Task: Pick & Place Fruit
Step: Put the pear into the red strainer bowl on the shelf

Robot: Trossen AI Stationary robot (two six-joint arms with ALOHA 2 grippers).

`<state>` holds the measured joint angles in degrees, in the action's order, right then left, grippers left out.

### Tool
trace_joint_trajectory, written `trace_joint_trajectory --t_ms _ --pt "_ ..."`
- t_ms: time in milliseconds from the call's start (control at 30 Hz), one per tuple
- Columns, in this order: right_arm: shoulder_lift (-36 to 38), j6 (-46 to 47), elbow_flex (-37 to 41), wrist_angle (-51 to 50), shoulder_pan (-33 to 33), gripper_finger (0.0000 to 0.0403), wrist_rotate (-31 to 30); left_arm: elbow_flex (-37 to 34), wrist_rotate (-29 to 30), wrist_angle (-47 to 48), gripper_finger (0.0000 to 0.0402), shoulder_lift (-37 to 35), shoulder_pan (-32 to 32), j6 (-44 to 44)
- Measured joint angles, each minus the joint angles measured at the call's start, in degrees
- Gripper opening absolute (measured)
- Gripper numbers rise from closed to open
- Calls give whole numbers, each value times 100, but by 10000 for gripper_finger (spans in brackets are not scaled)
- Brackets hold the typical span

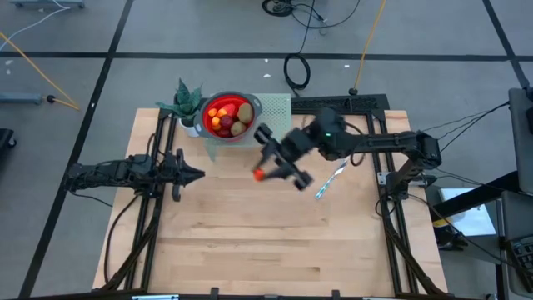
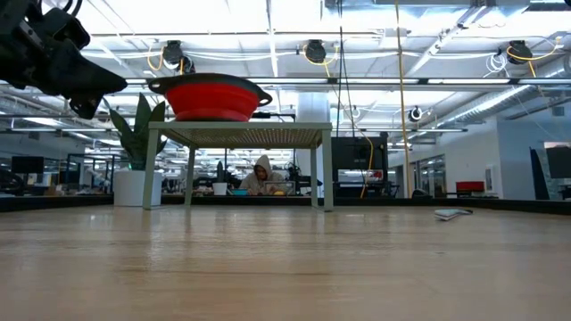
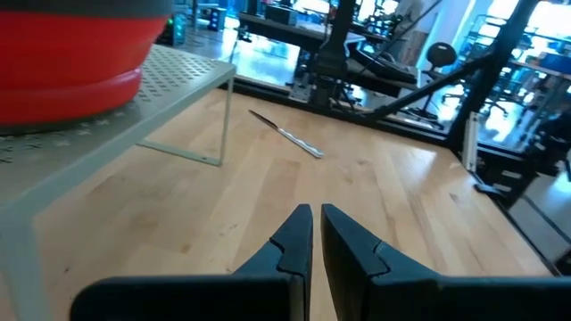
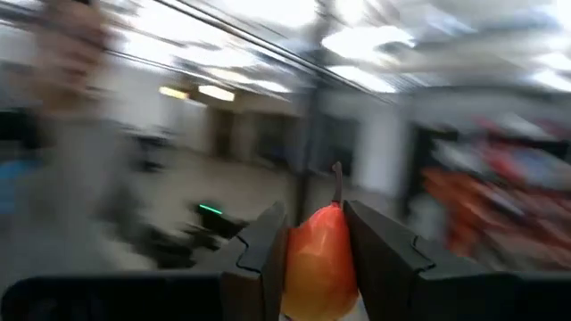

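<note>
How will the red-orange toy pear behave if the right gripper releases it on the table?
The pear, pinched between the right gripper fingers, looks rounded and tapered, so it would probably tip and roll. Its glossy skin may be slippery. It seems light.

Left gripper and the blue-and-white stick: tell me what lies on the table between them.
Nothing: in the left wrist view, only bare wood runs from the left gripper to the stick.

Right gripper [image 1: 265,173] raised mid-table, fingers clamped, left gripper [image 1: 198,174] fingers together, parked at left
</note>
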<state>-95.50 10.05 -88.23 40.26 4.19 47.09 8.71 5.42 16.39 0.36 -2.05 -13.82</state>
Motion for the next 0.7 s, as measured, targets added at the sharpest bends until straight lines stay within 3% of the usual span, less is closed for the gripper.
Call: trace_joint_trajectory --t_ms 233,367,500,700 --pt "0 -1047 0 -1948 119 104 -2846 0 101 1 26 2 0 -35" --pt "0 -1833 0 -2300 187 104 -4153 0 113 1 26 2 0 -46" --pt "0 -2427 0 -2205 310 104 -4831 0 117 0 26 1 0 -48" --pt "0 -2545 0 -2057 644 104 -5012 0 129 -40 26 0 0 -186"
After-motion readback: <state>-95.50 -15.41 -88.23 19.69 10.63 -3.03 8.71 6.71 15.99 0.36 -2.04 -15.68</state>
